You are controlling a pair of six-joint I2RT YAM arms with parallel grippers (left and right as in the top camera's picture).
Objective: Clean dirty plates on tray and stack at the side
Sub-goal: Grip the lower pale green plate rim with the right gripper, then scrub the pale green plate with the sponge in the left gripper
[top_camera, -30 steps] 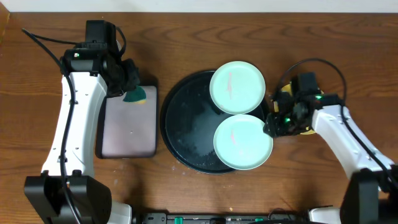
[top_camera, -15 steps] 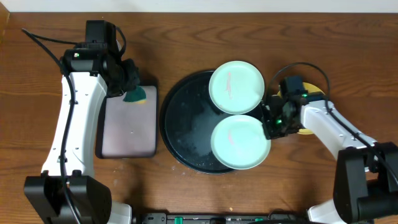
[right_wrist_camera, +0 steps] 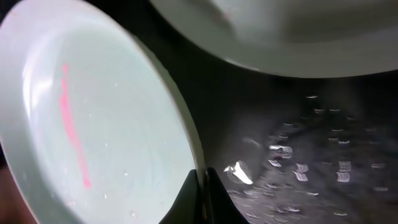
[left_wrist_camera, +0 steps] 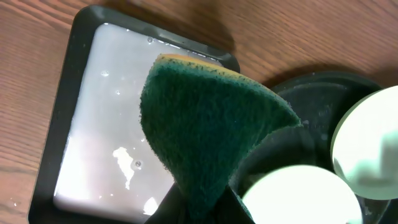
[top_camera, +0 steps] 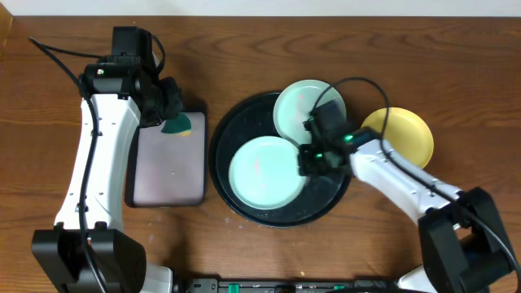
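Note:
The round black tray (top_camera: 244, 207) lies mid-table. A mint plate (top_camera: 262, 172) with a pink streak lies in its middle. My right gripper (top_camera: 311, 159) is shut on that plate's right rim, which shows in the right wrist view (right_wrist_camera: 99, 118). A second mint plate (top_camera: 295, 110) leans on the tray's far rim, partly under the right arm, and shows in the right wrist view (right_wrist_camera: 292, 31). The yellow plate (top_camera: 400, 134) lies on the table right of the tray. My left gripper (top_camera: 169, 114) is shut on a green and yellow sponge (left_wrist_camera: 205, 118) above the grey tray.
A rectangular grey tray with a black rim (top_camera: 167, 163) holds wet streaks left of the round tray; it also shows in the left wrist view (left_wrist_camera: 106, 124). The round tray's floor is wet (right_wrist_camera: 311, 155). Cables run over both arms.
My right gripper has pulled the near mint plate left, from the tray's right side to its middle. The yellow plate, earlier hidden under the arm, now shows. The left arm has not moved.

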